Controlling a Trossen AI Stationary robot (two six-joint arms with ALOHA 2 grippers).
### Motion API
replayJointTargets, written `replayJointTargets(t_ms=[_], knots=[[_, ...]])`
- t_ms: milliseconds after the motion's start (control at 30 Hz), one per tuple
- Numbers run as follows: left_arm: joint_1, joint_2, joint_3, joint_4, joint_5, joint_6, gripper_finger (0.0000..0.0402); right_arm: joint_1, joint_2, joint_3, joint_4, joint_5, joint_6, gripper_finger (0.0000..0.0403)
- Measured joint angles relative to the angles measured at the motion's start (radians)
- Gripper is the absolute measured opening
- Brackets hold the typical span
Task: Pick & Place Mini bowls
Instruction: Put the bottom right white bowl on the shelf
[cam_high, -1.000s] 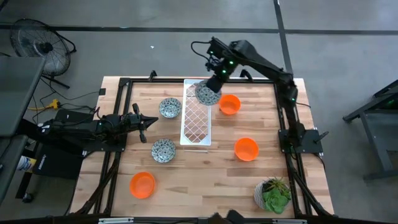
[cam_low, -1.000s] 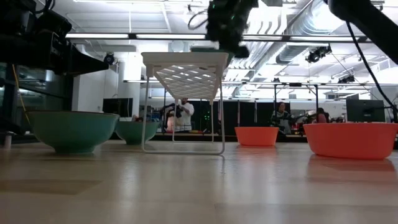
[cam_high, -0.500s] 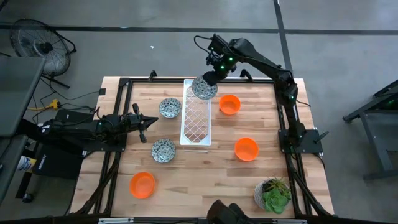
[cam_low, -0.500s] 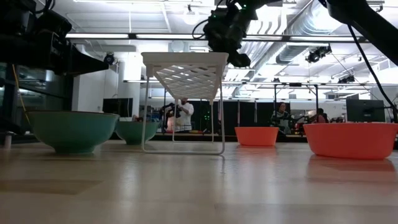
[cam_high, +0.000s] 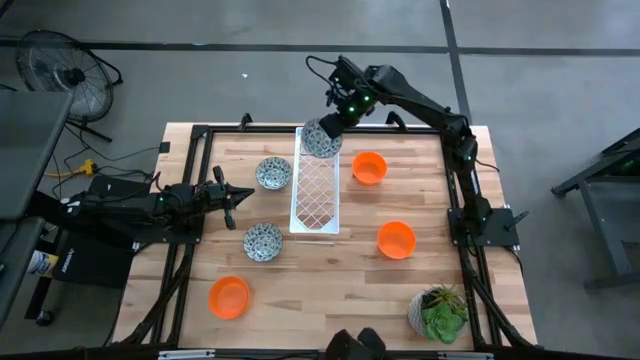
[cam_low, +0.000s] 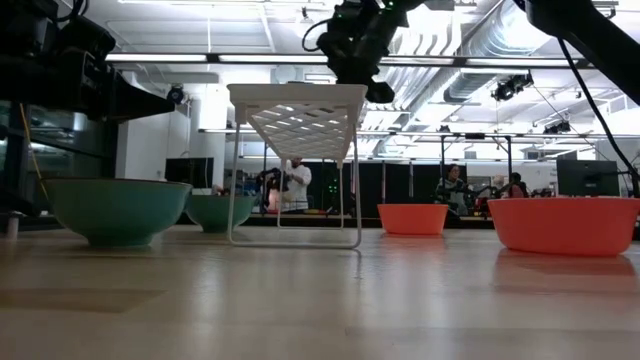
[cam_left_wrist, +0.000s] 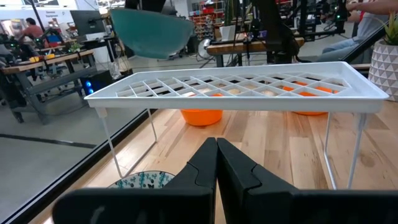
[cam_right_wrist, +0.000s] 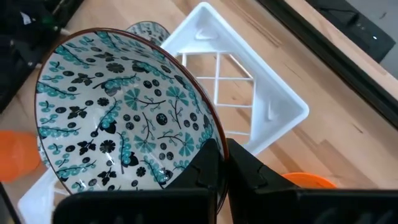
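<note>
My right gripper (cam_high: 333, 122) is shut on a patterned mini bowl (cam_high: 321, 139) and holds it in the air over the far end of the white lattice tray (cam_high: 315, 190). The left wrist view shows that bowl's teal outside (cam_left_wrist: 155, 31) above the tray (cam_left_wrist: 236, 87). Two more patterned mini bowls (cam_high: 273, 173) (cam_high: 263, 241) stand on the table left of the tray. Three orange ones (cam_high: 369, 167) (cam_high: 396, 239) (cam_high: 229, 297) stand on the table too. My left gripper (cam_high: 235, 197) waits shut at the table's left side. My right gripper pinches the patterned bowl's rim (cam_right_wrist: 207, 138), one finger (cam_right_wrist: 204, 167) inside the bowl and the other (cam_right_wrist: 249, 168) outside. The fingers slant down from the far right. The bowl is tilted and lifted clear above the tray's far end.
The tray stands on thin legs (cam_low: 357, 190), raised above the wooden table (cam_high: 330, 275). A potted plant (cam_high: 438, 312) stands at the near right corner. A black frame (cam_high: 200, 135) runs round the table. People stand in the room behind (cam_low: 295, 185).
My right gripper has rolled its wrist and carried the patterned bowl a little toward the table's far left, over the tray's far end. The bowl stays held and clear of the tray.
</note>
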Motion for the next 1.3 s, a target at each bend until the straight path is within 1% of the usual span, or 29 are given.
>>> replayJointTargets(t_ms=[100,267,567,733,933,1133,1300], knots=[[0.0,0.0,0.0,0.0,0.0,0.0,0.0001,0.01,0.0,0.0,-0.007,0.018,0.004,0.0002],[0.0,0.0,0.0,0.0,0.0,0.0,0.0001,0.01,0.0,0.0,-0.028,0.002,0.041,0.0002],[0.0,0.0,0.0,0.0,0.0,0.0,0.0001,-0.02,-0.001,-0.005,-0.022,0.004,0.044,0.0002],[0.0,0.0,0.0,0.0,0.0,0.0,0.0001,-0.02,-0.002,-0.056,-0.014,0.014,0.046,0.0002],[0.0,0.0,0.0,0.0,0.0,0.0,0.0001,-0.02,-0.002,-0.133,0.028,0.013,0.095,0.0002],[0.0,0.0,0.0,0.0,0.0,0.0,0.0001,-0.012,-0.003,-0.169,0.141,-0.043,0.137,0.0002],[0.0,0.0,0.0,0.0,0.0,0.0,0.0001,-0.012,-0.002,-0.169,0.17,-0.079,0.167,0.0002]])
